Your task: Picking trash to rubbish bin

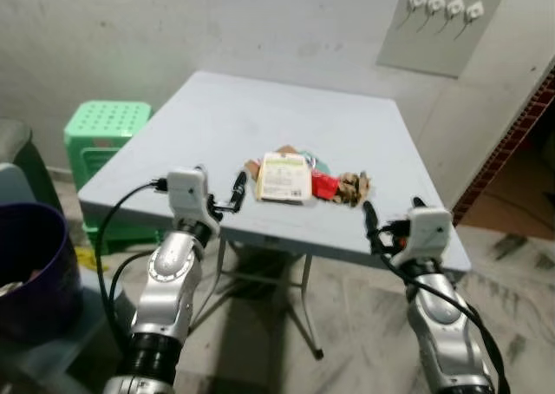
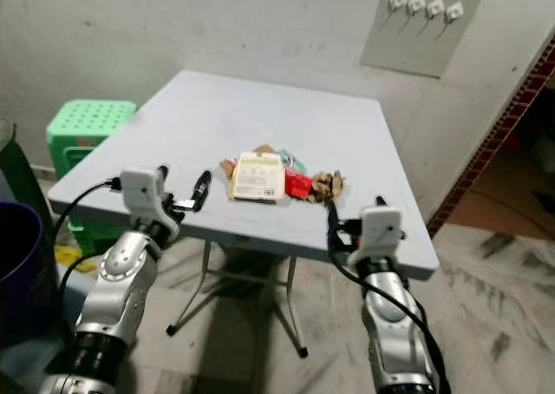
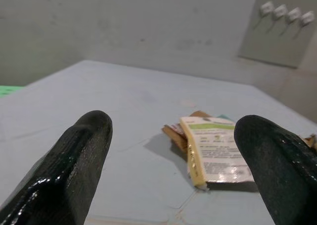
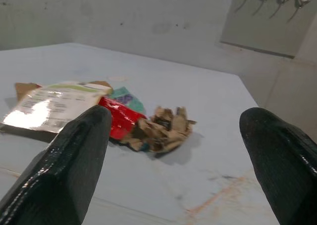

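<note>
Rubbish bin: a dark purple bin [image 1: 35,268] stands on a blue-grey seat at the robot's far left, below the table's level and well apart from the trash; something pale lies inside it, too dim to identify.
Stool: a green plastic stool [image 1: 104,134] with a perforated top sits against the wall, beside the table's left edge.
Left gripper: the left gripper [image 1: 227,199] is raised at the table's near edge, just left of the trash, touching none of it; in the left wrist view its two black fingers [image 3: 64,170] stand wide apart with nothing between them.
Table: a pale blue folding table [image 1: 260,116] on metal legs fills the middle of the scene, its top scuffed and marked.
Trash: a small cluster lies near the front edge, between the two grippers.
Packet: a flat cream packet [image 1: 283,176] with a green band and printed text lies on top of brown cardboard scraps [image 3: 174,132].
Red wrapper: a shiny red wrapper [image 4: 119,120] lies just right of the packet, touching it, with a teal scrap [image 4: 125,97] behind.
Crumpled paper: a brown crumpled wad [image 1: 353,187], possibly torn cardboard, ends the row on the right, touching the red wrapper.
Right gripper: the right gripper [image 1: 375,222] hovers at the table's front edge, near the crumpled wad; its fingers [image 4: 69,170] are spread, empty.
Switch panel: a grey wall panel [image 1: 440,16] carries four white switches.
</note>
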Robot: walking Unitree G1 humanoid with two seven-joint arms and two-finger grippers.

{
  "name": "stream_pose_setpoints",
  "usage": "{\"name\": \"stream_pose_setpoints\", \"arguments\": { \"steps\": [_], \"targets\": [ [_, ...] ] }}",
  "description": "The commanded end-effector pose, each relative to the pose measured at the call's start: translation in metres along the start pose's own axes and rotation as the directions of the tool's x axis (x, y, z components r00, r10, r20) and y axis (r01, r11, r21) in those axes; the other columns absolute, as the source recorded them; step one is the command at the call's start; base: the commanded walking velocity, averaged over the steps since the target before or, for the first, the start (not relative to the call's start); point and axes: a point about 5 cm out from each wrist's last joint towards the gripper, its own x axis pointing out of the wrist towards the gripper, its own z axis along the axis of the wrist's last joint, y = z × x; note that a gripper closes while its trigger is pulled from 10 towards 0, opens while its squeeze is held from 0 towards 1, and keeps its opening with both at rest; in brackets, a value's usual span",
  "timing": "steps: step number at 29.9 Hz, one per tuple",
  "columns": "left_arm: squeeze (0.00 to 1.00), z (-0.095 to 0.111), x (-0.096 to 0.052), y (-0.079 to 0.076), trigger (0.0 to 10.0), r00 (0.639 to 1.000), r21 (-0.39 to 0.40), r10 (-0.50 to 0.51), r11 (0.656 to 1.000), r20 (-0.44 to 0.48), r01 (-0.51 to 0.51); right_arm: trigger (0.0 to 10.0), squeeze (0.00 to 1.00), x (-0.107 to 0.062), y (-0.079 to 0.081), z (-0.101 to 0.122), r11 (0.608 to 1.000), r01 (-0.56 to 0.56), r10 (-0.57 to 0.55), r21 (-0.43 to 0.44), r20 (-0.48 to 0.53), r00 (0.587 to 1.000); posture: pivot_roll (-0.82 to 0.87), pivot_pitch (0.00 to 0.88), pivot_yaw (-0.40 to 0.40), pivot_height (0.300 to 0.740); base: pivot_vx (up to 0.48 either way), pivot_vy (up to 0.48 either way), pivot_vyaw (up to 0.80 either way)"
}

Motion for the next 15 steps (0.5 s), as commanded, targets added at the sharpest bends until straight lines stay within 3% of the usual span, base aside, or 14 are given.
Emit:
{"name": "stream_pose_setpoints", "arguments": {
  "steps": [1,8,15],
  "targets": [
    [0.00,-0.003,0.002,-0.015,10.0,0.998,0.001,-0.062,0.998,-0.026,0.062,10.0,0.00,0.001,-0.008,-0.002,0.999,0.051,-0.050,0.006,-0.046,0.998,-0.03,0.000,-0.076,0.740,0.000,0.000,0.00],
    [0.00,-0.012,-0.008,-0.039,10.0,0.975,0.016,-0.216,0.976,-0.061,0.217,10.0,0.00,-0.001,-0.006,-0.010,0.998,0.063,-0.063,0.001,-0.122,0.991,-0.04,0.000,-0.074,0.740,0.000,0.000,0.00],
    [0.00,-0.016,-0.013,-0.051,10.0,0.960,-0.014,-0.268,0.963,-0.075,0.268,10.0,0.00,-0.006,-0.005,-0.010,0.999,0.052,-0.051,0.004,-0.135,0.990,-0.05,0.000,-0.074,0.740,0.000,0.000,0.00]
  ]
}}
